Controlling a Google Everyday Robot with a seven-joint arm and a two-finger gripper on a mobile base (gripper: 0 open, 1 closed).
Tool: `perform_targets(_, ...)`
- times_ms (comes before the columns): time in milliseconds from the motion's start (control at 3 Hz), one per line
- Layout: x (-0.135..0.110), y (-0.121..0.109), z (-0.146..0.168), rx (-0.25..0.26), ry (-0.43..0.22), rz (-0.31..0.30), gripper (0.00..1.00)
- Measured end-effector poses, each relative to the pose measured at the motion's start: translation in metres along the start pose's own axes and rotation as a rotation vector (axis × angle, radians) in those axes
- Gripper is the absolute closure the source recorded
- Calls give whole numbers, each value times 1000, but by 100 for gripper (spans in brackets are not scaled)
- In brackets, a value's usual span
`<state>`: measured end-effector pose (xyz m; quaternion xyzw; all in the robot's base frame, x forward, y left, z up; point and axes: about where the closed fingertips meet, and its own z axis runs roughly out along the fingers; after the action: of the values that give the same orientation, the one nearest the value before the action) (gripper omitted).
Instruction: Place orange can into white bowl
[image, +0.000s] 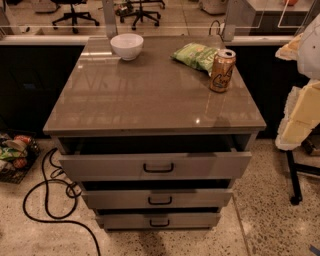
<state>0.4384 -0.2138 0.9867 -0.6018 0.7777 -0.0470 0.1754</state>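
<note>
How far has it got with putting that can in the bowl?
Nothing looks done yet: the orange can stands upright on the cabinet top, apart from the empty white bowl. The gripper hangs off to the right beside the cabinet, not touching the can. Grasping, carrying and placing all remain.

The robot's arm (311, 47) enters at the right edge of the view, beyond the right side of the grey glossy-topped three-drawer cabinet (150, 95). Its upper part is a pale, rounded white segment level with the cabinet's back corner, and below that blocky cream-white sections step downward. One finger of the open cream-white two-finger gripper (294, 131) appears to be the lowest block. It hangs off the cabinet's right front corner, higher than the cabinet top, apart from the cabinet.
</note>
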Motion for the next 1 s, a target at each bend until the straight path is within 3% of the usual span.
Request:
perform_targets(667, -1, -7, 1, 29, -34, 34, 0)
perform_targets(1000, 9, -32, 12, 88, -149, 143, 0)
